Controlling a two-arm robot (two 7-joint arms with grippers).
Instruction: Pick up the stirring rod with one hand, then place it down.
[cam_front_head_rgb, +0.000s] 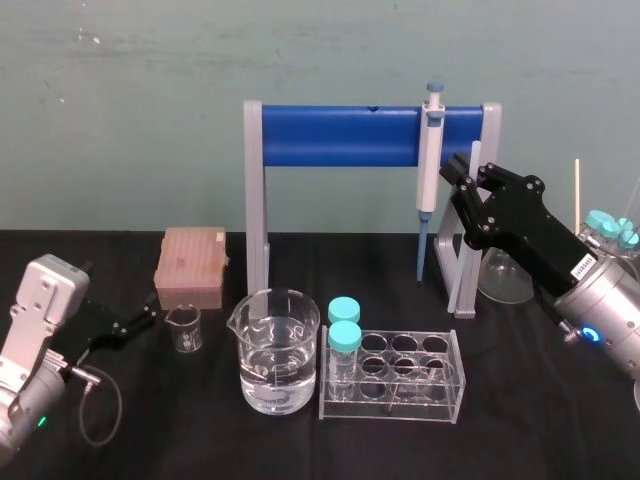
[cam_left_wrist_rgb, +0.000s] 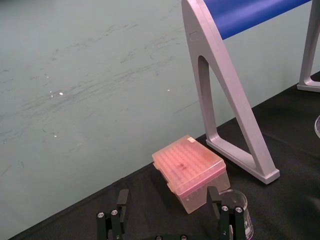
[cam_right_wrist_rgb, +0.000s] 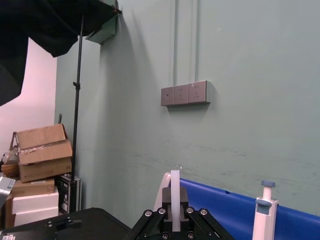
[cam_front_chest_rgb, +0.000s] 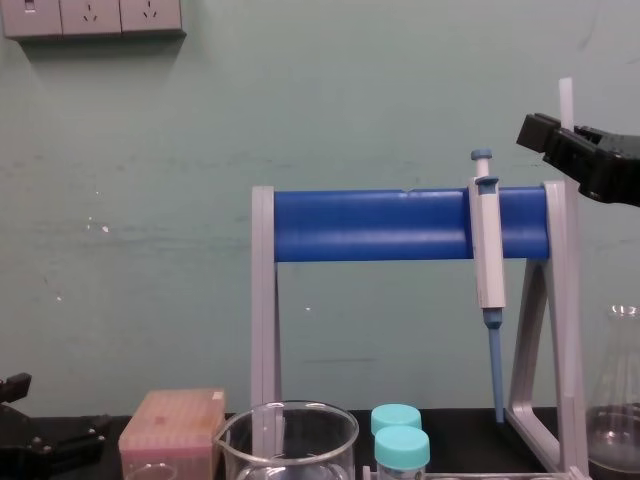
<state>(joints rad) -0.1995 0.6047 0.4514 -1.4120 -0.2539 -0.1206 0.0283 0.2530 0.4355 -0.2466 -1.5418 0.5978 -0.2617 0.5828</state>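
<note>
The stirring rod (cam_front_head_rgb: 476, 152) is a thin translucent-white stick held upright in front of the rack's right post. My right gripper (cam_front_head_rgb: 468, 190) is shut on it, raised well above the table. In the right wrist view the rod (cam_right_wrist_rgb: 175, 192) stands straight up between the fingers of that gripper (cam_right_wrist_rgb: 175, 212). From the chest view the rod's top end (cam_front_chest_rgb: 566, 98) pokes above the right gripper (cam_front_chest_rgb: 566, 140). My left gripper (cam_front_head_rgb: 150, 312) rests low at the table's left, open and holding nothing; its fingers (cam_left_wrist_rgb: 121, 199) frame the pink box.
A grey-and-blue pipette (cam_front_head_rgb: 431, 150) hangs on the blue-barred rack (cam_front_head_rgb: 340, 136). In front stand a water-filled beaker (cam_front_head_rgb: 275, 352), a small beaker (cam_front_head_rgb: 183, 328), a pink tip box (cam_front_head_rgb: 190, 266) and a clear tube rack (cam_front_head_rgb: 400, 378) with two teal-capped tubes. A flask (cam_front_head_rgb: 500, 275) stands at the right.
</note>
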